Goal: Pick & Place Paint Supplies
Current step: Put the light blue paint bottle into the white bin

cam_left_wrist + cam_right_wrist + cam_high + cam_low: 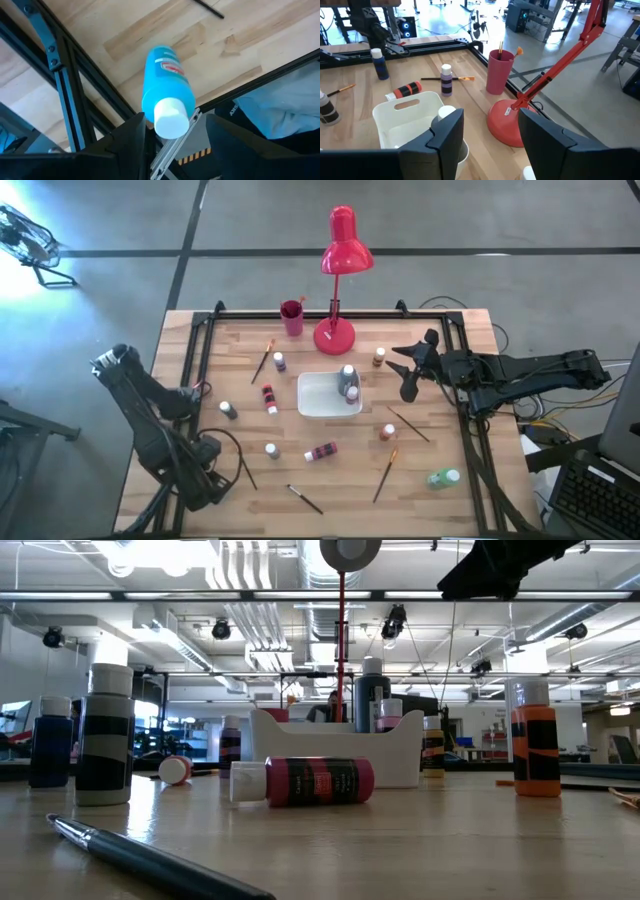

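A blue paint bottle (167, 80) with a white cap stands upright at the table's left edge (380, 62), beside the black rail. My left gripper (172, 132) is open above it, pointing steeply down, one finger on either side of the cap. My right gripper (410, 375) is open and holds nothing, raised to the right of the white tray (322, 408). A dark bottle (348, 380) stands in the tray. Other bottles stand or lie about the table, among them a red one (322, 451) on its side, an orange one (388, 432) and a green one (443, 477). My left gripper comes at the blue bottle's white cap (171, 117) from above. A gap shows between the cap and one finger (222, 132). The other finger (131, 135) overlaps the bottle's shoulder, and I cannot tell whether it touches. The bottle stands on its base on the table.
A red desk lamp (335, 335) and a red cup (291, 317) with brushes stand at the back. Thin brushes (384, 475) (303, 498) lie near the front. Black frame rails (60, 80) run along the table's edges.
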`<act>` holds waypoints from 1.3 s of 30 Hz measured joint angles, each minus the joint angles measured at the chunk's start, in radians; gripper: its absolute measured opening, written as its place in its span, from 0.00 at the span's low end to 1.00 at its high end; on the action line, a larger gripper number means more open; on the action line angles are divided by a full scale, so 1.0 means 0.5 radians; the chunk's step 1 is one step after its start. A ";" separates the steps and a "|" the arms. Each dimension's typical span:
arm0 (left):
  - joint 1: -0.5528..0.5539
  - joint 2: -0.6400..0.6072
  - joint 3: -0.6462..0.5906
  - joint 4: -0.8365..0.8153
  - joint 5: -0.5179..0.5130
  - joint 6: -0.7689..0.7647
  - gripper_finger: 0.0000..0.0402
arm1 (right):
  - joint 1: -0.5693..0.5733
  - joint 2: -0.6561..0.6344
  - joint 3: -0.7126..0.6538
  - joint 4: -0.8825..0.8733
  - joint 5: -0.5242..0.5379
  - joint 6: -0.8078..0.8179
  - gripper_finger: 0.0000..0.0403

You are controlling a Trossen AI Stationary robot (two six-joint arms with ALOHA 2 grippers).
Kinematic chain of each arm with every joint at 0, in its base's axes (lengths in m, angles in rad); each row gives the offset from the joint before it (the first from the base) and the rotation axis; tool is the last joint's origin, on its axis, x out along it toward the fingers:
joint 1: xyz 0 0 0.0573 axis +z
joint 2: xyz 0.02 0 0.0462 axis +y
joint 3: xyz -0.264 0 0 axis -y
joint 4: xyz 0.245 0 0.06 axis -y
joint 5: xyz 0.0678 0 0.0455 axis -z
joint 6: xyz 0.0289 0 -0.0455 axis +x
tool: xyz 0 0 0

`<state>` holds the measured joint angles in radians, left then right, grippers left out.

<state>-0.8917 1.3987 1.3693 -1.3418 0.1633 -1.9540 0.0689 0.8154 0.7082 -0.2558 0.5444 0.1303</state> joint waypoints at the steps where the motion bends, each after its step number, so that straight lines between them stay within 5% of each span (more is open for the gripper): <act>1: -0.001 0.009 0.000 0.002 0.013 -0.001 0.54 | 0.000 0.000 0.000 0.000 -0.001 0.001 0.47; 39: -0.002 0.152 -0.099 0.066 0.181 0.100 0.53 | 0.000 0.000 0.000 0.011 0.001 -0.006 0.47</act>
<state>-0.8925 1.4746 1.3197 -1.3087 0.2539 -1.9041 0.0689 0.8154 0.7082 -0.2504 0.5449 0.1272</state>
